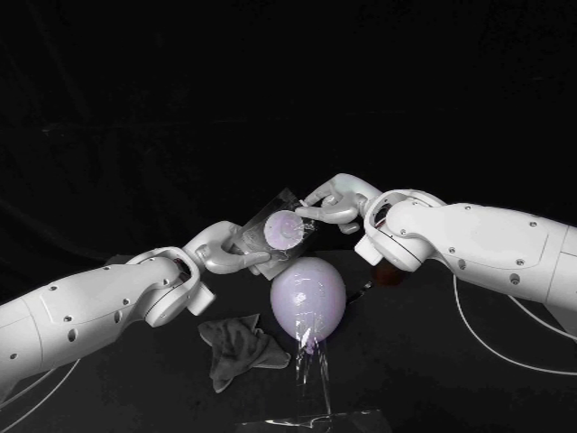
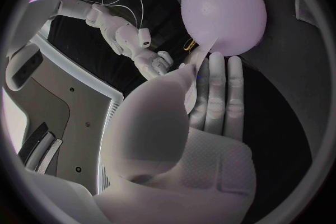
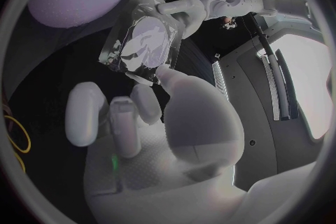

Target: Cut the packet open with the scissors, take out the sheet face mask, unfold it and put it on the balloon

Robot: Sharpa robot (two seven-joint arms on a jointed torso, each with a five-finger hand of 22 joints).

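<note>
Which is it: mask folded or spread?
Folded: the mask is a compact pale wad inside the clear packet, which the left hand and right hand hold near the balloon.

left hand (image 1: 230, 250) raised, pinching packet (image 1: 281, 229) | right hand (image 1: 334, 205) opposite, pinching its other end | both arms angled inward

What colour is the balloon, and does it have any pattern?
Pale lilac, almost white, plain with no pattern. The balloon shows best in the left wrist view.
</note>
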